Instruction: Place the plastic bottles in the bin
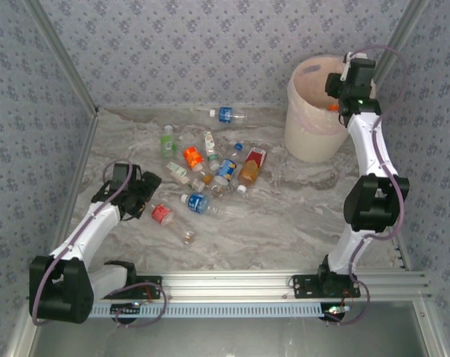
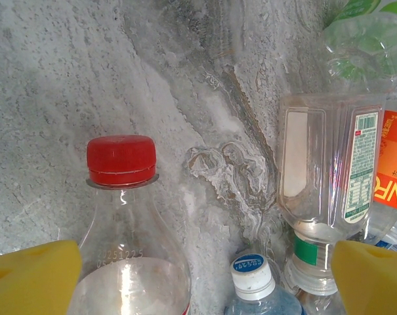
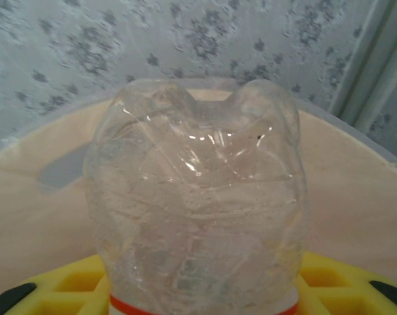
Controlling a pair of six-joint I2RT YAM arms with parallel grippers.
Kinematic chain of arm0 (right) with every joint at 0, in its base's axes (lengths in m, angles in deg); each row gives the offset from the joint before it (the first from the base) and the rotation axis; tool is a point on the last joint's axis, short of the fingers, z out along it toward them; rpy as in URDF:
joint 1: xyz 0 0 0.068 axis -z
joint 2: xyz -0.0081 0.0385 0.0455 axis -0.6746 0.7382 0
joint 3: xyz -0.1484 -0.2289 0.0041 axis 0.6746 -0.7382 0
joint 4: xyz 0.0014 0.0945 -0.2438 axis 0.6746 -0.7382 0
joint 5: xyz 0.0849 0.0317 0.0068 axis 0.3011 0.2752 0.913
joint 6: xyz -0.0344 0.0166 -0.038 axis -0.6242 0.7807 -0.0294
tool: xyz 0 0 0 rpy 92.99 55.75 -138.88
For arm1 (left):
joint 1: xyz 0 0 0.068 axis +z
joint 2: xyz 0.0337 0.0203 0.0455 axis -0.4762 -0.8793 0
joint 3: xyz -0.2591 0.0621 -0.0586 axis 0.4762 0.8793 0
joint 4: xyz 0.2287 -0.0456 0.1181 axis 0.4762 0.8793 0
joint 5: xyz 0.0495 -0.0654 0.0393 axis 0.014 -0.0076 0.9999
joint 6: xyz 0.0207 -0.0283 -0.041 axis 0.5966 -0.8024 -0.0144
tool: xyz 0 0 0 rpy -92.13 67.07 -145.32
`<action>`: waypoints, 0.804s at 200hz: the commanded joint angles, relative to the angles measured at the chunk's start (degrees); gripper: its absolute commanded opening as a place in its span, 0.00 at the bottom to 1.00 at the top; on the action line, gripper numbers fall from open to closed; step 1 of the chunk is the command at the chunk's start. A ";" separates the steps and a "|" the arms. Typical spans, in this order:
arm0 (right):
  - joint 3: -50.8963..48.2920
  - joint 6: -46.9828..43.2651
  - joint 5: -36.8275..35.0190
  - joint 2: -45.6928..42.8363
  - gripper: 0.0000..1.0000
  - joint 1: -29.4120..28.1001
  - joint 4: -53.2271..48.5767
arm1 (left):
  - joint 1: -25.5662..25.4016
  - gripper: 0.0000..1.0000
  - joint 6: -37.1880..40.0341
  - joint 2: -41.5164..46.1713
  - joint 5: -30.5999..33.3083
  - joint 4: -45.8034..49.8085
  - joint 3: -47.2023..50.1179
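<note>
One clear crumpled plastic bottle (image 3: 198,197), with a red-orange band near the end that is gripped, is pinched between the yellow pads (image 3: 329,275) of the right hand (image 3: 198,298). The pads press against its sides, and its dimpled base points away from the hand. In the top view the right hand (image 1: 342,95) hangs over the mouth of the tall round cream-white bin (image 1: 314,141), which stands at the far right of the grey marbled surface (image 1: 284,216). The bin's pale inner wall (image 3: 362,190) lies behind the held bottle.

The other small clear plastic bottles (image 1: 213,169), labelled blue, orange, red, green and white, lie in a loose cluster at the middle of the surface, well apart from the bin. One blue-labelled bottle (image 1: 228,114) lies alone near the back.

The left hand (image 1: 139,195) sits low at the cluster's left edge, spread wide. Between its pads lie a red-capped clear bottle (image 2: 123,216) just beside the left pad, a blue-and-white-capped bottle (image 2: 250,279), and a white-labelled bottle with a green neck ring (image 2: 326,164) near the right pad. I cannot tell whether either pad touches a bottle.
</note>
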 commanded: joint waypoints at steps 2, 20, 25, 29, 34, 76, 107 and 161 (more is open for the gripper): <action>4.70 -4.02 -9.65 2.37 0.53 -0.75 -5.07 | -0.32 0.98 -1.32 0.74 0.81 0.63 0.47; 5.70 -5.72 -14.11 3.26 0.59 -1.49 -5.77 | -0.32 0.98 -1.40 0.82 1.09 1.02 0.48; 5.86 -5.86 -16.26 3.45 0.62 -1.76 -5.92 | -0.32 0.98 -1.37 0.82 1.15 1.06 0.41; 6.03 -5.91 -17.86 3.62 0.64 -2.00 -5.96 | -0.34 0.98 -1.32 0.82 1.22 1.16 0.43; 6.16 -6.16 -19.88 3.77 0.68 -2.32 -5.97 | -0.32 0.98 -1.34 0.73 1.36 1.21 0.46; 6.70 -6.14 -25.60 3.24 0.81 -3.63 -6.75 | -0.23 0.98 -1.41 0.82 1.78 2.16 0.63; 6.46 -3.89 -22.33 0.84 0.87 -4.26 -8.28 | -0.23 0.98 -1.36 1.17 2.13 2.50 0.75; 0.23 0.92 -12.77 -6.65 1.00 -6.30 -5.02 | -0.14 0.98 -2.07 1.19 3.37 4.35 1.39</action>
